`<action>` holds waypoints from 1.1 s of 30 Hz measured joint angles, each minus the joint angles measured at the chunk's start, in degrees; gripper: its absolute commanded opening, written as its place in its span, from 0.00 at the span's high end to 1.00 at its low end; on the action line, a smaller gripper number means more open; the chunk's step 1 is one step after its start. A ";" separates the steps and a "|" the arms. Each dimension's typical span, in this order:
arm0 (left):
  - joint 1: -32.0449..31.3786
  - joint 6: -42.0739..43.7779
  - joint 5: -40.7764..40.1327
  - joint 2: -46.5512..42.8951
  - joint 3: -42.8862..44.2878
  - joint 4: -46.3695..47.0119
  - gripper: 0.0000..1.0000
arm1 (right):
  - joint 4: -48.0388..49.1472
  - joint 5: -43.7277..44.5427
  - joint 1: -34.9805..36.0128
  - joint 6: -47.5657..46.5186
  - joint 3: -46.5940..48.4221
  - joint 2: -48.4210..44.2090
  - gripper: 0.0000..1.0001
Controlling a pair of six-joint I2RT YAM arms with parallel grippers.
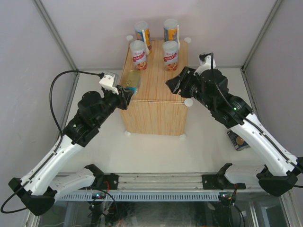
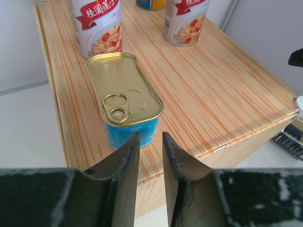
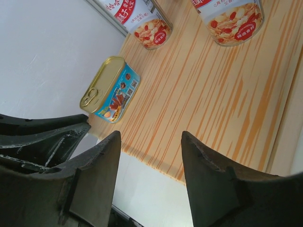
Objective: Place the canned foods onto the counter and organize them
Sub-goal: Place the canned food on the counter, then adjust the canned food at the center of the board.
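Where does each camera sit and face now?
Top external: above, behind the bases, looking down on the counter; left arm, right arm show.
Left wrist: at the counter's left edge, facing the flat gold-blue tin; left gripper shows.
Right wrist: at its right side, facing left across it; right gripper shows.
Shared: both wrist views show that tin.

The white desk (image 1: pixel 203 151) carries a wood-grain box (image 1: pixel 156 113) and, well off to the right, a dark container (image 1: pixel 238 140) partly hidden by an arm. On the box top stand two tall blue-orange cylinders (image 1: pixel 142 32) (image 1: pixel 170 29) at the far edge. Two white-red cans (image 1: pixel 138 54) (image 1: pixel 170 54) stand just before them, and a flat gold-blue tin (image 2: pixel 125 94) lies near the left edge.
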 measured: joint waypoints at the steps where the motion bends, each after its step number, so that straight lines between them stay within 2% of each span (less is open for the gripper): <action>1: 0.00 -0.37 0.00 -0.59 -0.02 -0.11 0.63 | -0.22 0.17 0.11 -0.17 0.00 -0.42 0.46; 5: 0.00 -1.11 0.07 -2.51 -0.04 -0.42 0.47 | -1.22 1.09 0.22 -0.52 -0.11 -2.25 0.45; 11: 0.00 -2.21 0.28 -4.59 -0.04 -1.27 0.30 | -2.38 2.75 0.42 -0.94 -1.31 -5.46 0.39; 14: 0.00 -2.75 0.28 -5.29 -0.04 -1.29 0.26 | -3.43 4.24 0.39 -1.60 -2.32 -7.21 0.32; 19: 0.00 -3.06 0.28 -5.86 -0.04 -1.33 0.23 | -5.73 6.29 -1.68 -2.10 -6.45 -11.93 0.27; 20: 0.00 -3.06 0.28 -5.95 -0.04 -1.33 0.23 | -6.47 6.40 -2.80 -2.10 -7.65 -13.29 0.26; 25: 0.00 -3.10 0.31 -6.10 -0.04 -1.29 0.18 | -10.16 7.45 -10.43 -2.19 -11.93 -19.28 0.08; 29: 0.00 -3.41 0.46 -5.99 -0.04 -1.14 0.16 | -13.90 8.68 -16.72 -2.49 -15.72 -23.65 0.05; 33: 0.00 -3.54 1.25 -5.27 -0.04 0.00 0.14 | -17.09 8.02 -26.77 -3.26 -22.49 -28.41 0.05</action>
